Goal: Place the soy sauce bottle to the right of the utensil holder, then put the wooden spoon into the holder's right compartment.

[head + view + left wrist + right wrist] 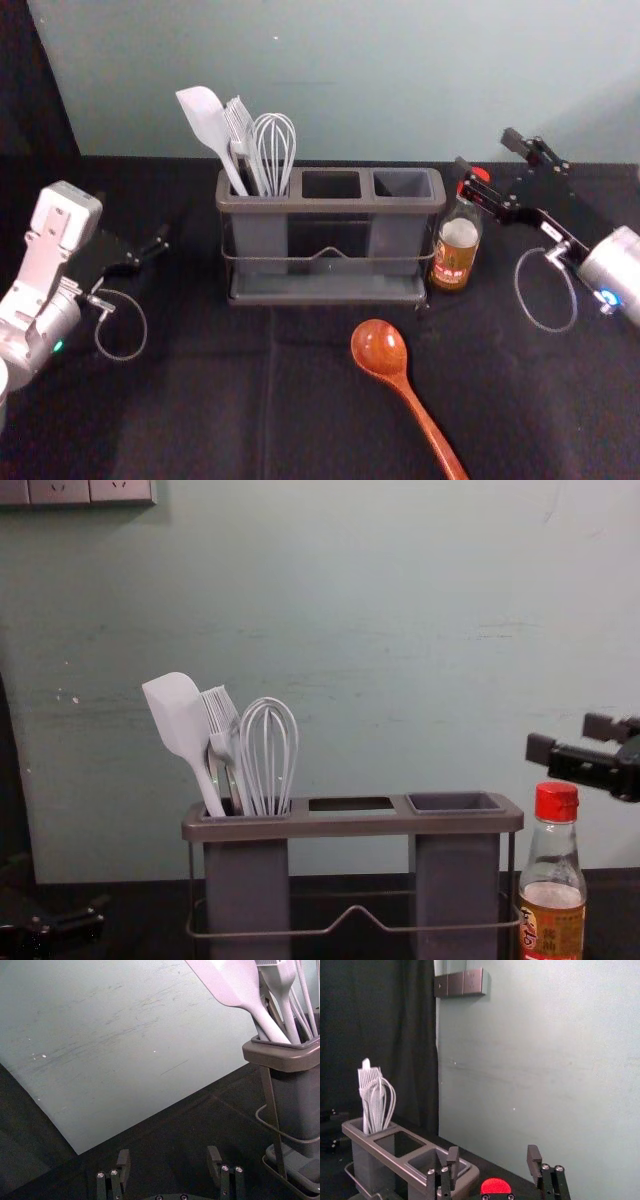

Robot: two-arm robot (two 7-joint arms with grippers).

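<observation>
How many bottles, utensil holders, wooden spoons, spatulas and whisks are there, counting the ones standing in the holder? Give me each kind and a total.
Bottle: 1
Utensil holder: 1
Wooden spoon: 1
Spatula: 1
Whisk: 1
Total: 5

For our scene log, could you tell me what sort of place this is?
Probably a robotics lab's mock kitchen: left arm and right arm flank a utensil holder and soy sauce bottle.
</observation>
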